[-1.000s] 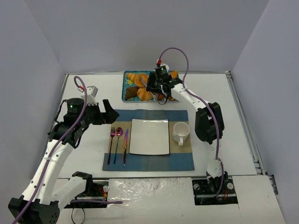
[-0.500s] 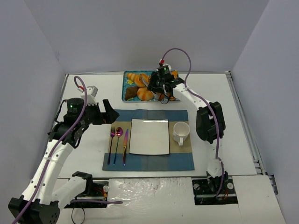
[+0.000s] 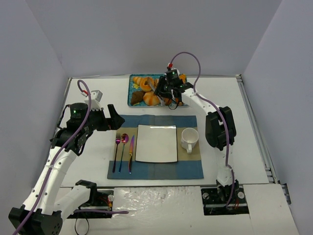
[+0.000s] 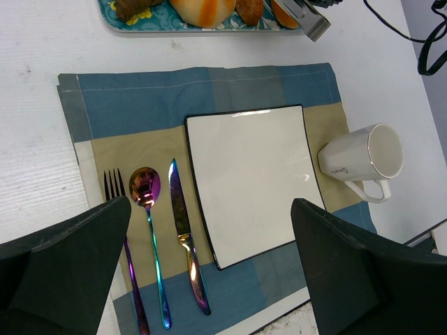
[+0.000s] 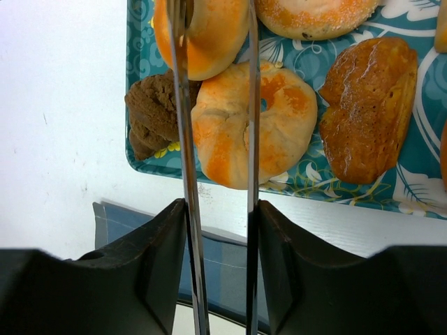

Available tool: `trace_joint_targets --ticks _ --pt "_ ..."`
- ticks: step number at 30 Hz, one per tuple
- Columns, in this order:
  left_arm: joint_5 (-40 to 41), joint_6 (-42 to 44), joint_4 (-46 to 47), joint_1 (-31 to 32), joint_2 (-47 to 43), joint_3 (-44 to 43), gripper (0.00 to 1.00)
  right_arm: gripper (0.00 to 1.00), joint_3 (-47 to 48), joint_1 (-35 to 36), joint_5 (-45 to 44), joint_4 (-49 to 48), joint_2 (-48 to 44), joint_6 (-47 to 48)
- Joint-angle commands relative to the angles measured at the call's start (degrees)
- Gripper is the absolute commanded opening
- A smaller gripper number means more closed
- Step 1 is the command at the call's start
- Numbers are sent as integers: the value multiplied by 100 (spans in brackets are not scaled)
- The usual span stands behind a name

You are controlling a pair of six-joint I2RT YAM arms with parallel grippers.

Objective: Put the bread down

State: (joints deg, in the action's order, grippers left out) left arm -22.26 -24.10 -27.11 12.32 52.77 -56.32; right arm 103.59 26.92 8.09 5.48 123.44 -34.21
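Several breads lie on the teal patterned tray (image 3: 131, 96) at the back of the table. My right gripper (image 3: 169, 89) hangs over it, shut on a pair of metal tongs (image 5: 187, 139). In the right wrist view the gripper (image 5: 218, 230) squeezes the two tong arms, the left one crossing over a round orange bun (image 5: 213, 35) and the right one passing at its right edge. Below that bun lies a ring-shaped bun (image 5: 279, 129). The white square plate (image 3: 156, 143) sits on the placemat. My left gripper (image 3: 110, 118) hovers open above the placemat (image 4: 209, 279), holding nothing.
A blue and tan placemat (image 3: 156, 171) carries a fork (image 3: 116, 152), a spoon (image 3: 123, 151), a knife (image 3: 131, 154) and a white cup (image 3: 190, 139). Also on the tray are a dark brown pastry (image 5: 150, 112), a glazed brown one (image 5: 367, 105) and a sugared bun (image 5: 314, 14).
My right gripper has shifted slightly right over the tray and the tong arms have come closer together. The left arm has not moved.
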Motion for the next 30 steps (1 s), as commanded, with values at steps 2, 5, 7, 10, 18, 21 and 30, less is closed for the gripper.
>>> trace_joint_targets --ticks 2,5,7,10,18,21,30 --pt "-68 63 336 16 -48 -46 97 33 12 -35 138 -431 -184 -44" --pt "-77 64 338 16 -48 -46 97 23 -39 -29 123 -442 -223 -42" --pt "-70 63 338 16 -48 -46 97 15 -81 -29 107 -442 -264 -28" --pt "-68 63 338 16 -56 -46 97 10 -155 -37 78 -442 -365 -24" --pt "-74 63 332 16 -51 -37 97 5 -298 -46 -1 -442 -757 8" --pt "-68 63 338 16 -45 -37 97 4 -331 -46 -18 -451 -938 14" --pt "-59 63 338 16 -34 -37 97 4 -445 -37 -8 -451 -1445 38"
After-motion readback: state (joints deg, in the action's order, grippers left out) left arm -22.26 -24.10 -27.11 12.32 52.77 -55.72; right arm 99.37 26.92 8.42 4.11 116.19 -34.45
